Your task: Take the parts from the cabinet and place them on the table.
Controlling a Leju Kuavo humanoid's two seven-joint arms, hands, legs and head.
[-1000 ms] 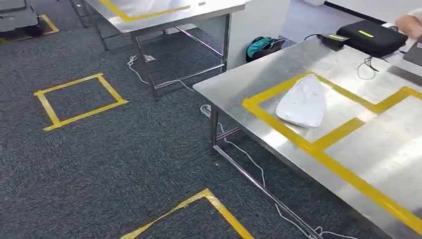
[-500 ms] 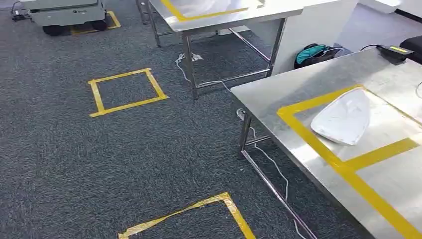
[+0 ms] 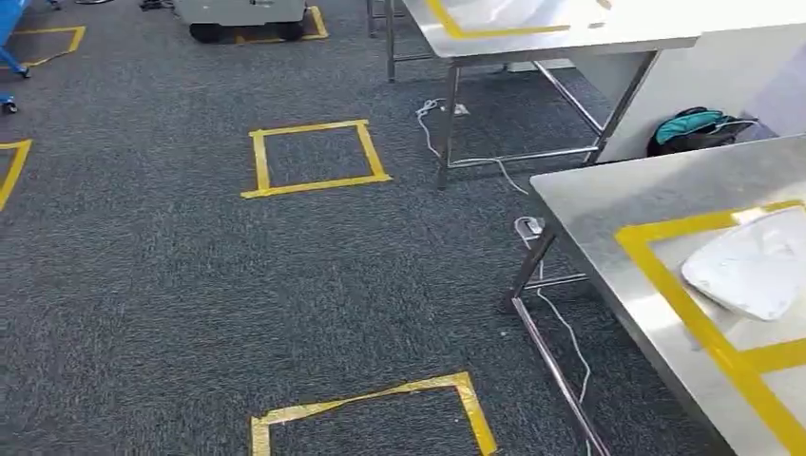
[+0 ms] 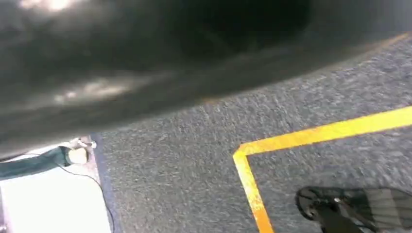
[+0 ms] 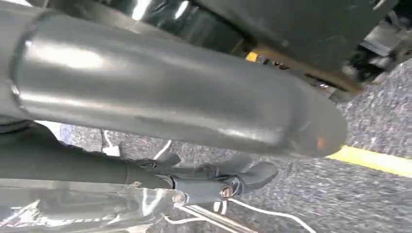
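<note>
A white curved part (image 3: 756,266) lies on the steel table (image 3: 608,195) at the right, inside a yellow tape frame. In the right wrist view my right hand (image 5: 194,111) hangs over the carpet. Its thick grey thumb is stretched out, the darker fingers (image 5: 218,179) are apart from it, and nothing is held. The cabinet is out of sight.
A second steel table (image 3: 570,33) with yellow tape stands at the back. Yellow tape squares (image 3: 314,157) mark the grey carpet, another (image 3: 371,413) close in front. A wheeled cart (image 3: 247,14) is at the far back, a teal bag (image 3: 699,128) by the wall, and white cables (image 3: 561,323) under the table.
The whole picture has shifted to the right, so my view has turned left. The white part still lies where it was on the table.
</note>
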